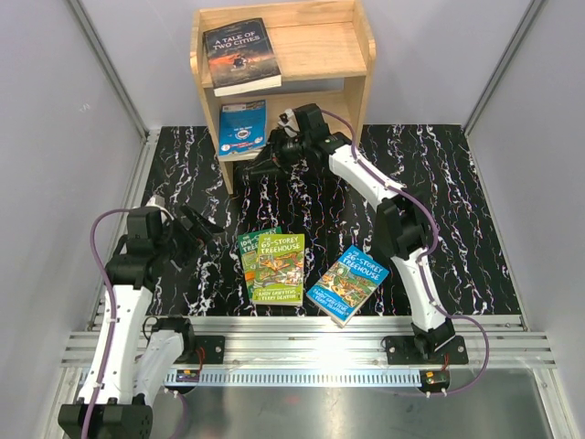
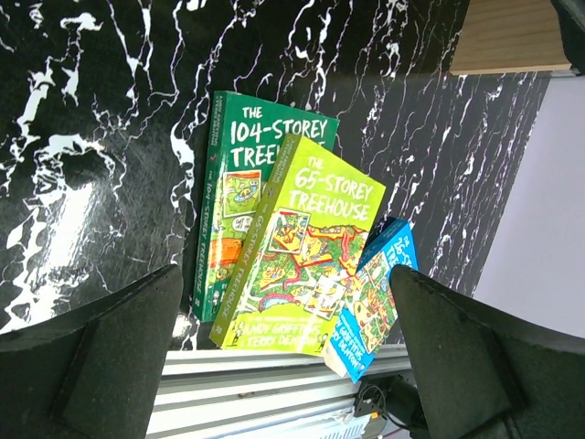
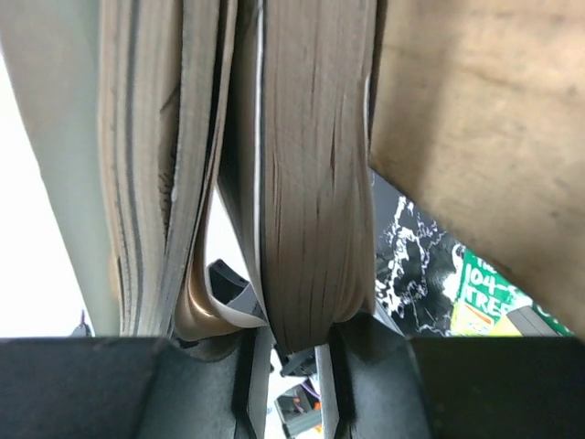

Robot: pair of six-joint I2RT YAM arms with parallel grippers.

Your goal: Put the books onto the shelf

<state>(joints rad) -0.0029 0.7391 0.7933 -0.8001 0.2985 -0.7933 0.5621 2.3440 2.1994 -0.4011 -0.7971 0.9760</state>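
The light-wood shelf (image 1: 320,46) stands at the back of the table. "A Tale of Two Cities" (image 1: 239,55) lies on its top tier. A blue book (image 1: 242,126) rests on the lower tier, and my right gripper (image 1: 268,155) reaches in beside it. In the right wrist view its page block (image 3: 315,183) sits pinched between my right gripper (image 3: 292,343). A lime green Treehouse book (image 1: 279,268) overlaps a darker green one (image 1: 245,245), with a blue-green Treehouse book (image 1: 350,283) to their right. My left gripper (image 1: 187,224) hangs open, left of them.
The shelf's wooden lower board shows close on the right of the held book. A metal rail (image 1: 302,347) runs along the table's near edge, just below the three books. Grey walls enclose the black marbled table (image 1: 439,201).
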